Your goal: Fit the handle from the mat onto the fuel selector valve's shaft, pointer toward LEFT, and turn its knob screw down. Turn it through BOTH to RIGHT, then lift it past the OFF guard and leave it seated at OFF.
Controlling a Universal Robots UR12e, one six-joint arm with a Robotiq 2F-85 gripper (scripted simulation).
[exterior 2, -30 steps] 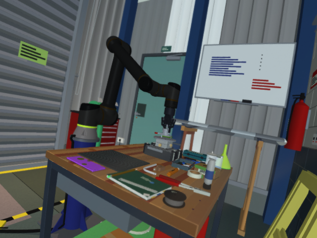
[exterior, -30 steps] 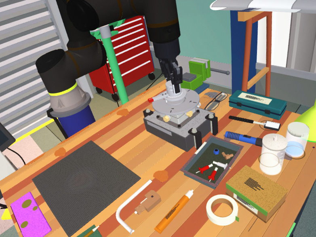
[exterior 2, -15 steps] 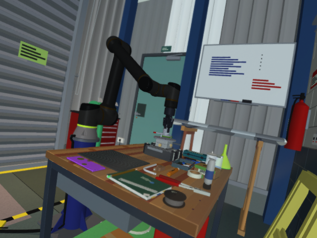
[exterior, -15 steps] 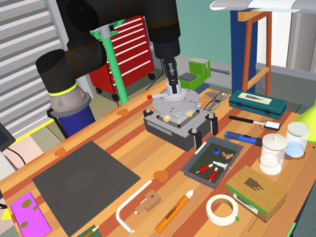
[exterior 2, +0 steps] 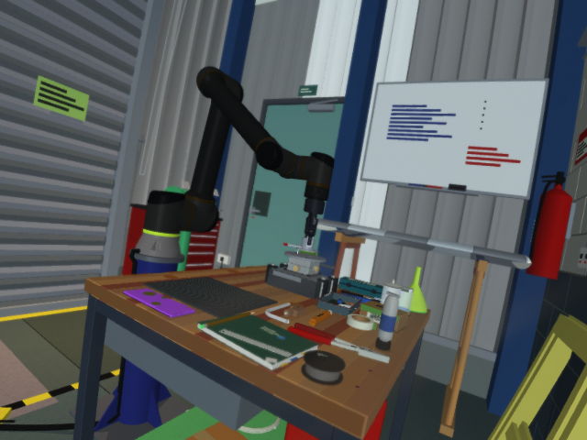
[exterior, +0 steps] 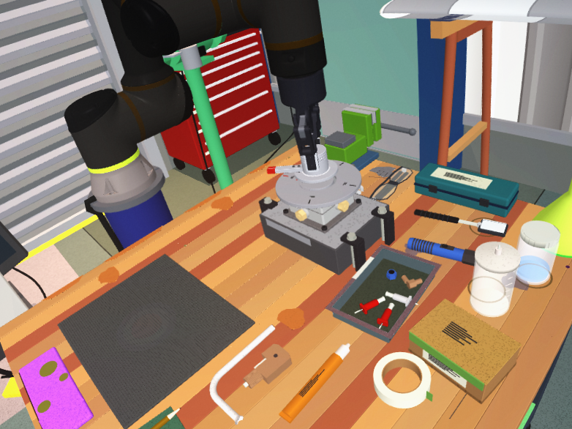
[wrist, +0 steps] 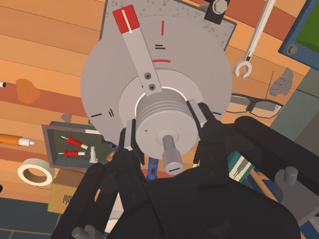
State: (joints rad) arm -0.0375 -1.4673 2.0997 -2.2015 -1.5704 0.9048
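The handle sits on the shaft at the centre of the fuel selector valve's round dial plate, and my gripper is closed around its ribbed grey hub from above. Its flat pointer arm ends in a red tip that reaches past the plate's rim toward the bench's far left edge. A red tick and a red arc are marked on the plate just beside the pointer. The knurled knob screw stands up from the hub top. The valve rests on a clamped grey block. The dark mat lies bare.
A green vise and a red tool cabinet stand behind the valve. Right of it lie glasses, a teal case and a small parts tray. Jars, tape, a cork box, a marker and a bent white rod lie nearer.
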